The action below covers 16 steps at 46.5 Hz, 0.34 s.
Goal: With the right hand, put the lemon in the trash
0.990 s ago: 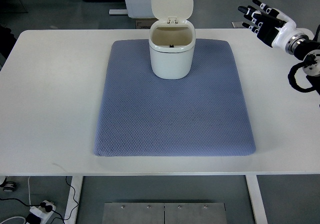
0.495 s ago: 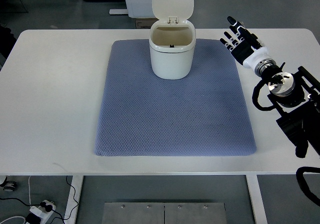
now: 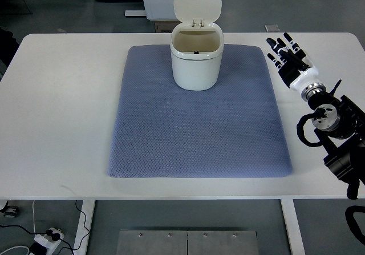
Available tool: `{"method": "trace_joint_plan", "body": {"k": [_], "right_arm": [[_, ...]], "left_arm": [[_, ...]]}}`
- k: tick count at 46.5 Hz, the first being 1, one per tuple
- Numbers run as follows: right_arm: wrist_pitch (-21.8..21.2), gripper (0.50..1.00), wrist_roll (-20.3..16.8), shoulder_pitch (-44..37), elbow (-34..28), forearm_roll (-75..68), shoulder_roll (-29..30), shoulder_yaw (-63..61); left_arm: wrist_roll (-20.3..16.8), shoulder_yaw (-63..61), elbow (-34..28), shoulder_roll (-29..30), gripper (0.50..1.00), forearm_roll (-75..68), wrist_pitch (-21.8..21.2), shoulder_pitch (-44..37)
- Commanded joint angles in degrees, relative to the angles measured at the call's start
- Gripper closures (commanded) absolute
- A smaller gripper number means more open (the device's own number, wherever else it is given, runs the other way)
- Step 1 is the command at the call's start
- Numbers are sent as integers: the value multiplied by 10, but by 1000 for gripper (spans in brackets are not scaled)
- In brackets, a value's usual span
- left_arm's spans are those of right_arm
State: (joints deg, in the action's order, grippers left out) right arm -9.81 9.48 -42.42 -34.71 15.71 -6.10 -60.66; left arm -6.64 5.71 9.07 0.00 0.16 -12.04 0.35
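Since half a second ago, my right hand [image 3: 290, 61] has come down a little, still in the air near the blue mat's [image 3: 194, 129] far right corner. Its fingers are spread and hold nothing. No lemon shows anywhere; I judge it lies unseen inside the trash bin [image 3: 195, 61], whose lid stands open.

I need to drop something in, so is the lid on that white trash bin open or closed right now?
Open. The trash bin stands upright on the blue mat, and its lid is flipped up behind the rim, exposing the inside.
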Motion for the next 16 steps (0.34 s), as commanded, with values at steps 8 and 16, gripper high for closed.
{"method": "trace_joint_plan", "body": {"k": [8,16], "right_arm": [[-18,500,5,29,-3,-1,-8,-3],[-21,500,8,39,-6,-1,-18,-11]], "left_arm": [[0,0,0,0,500,0,0,0],[0,0,0,0,500,0,0,0]]}}
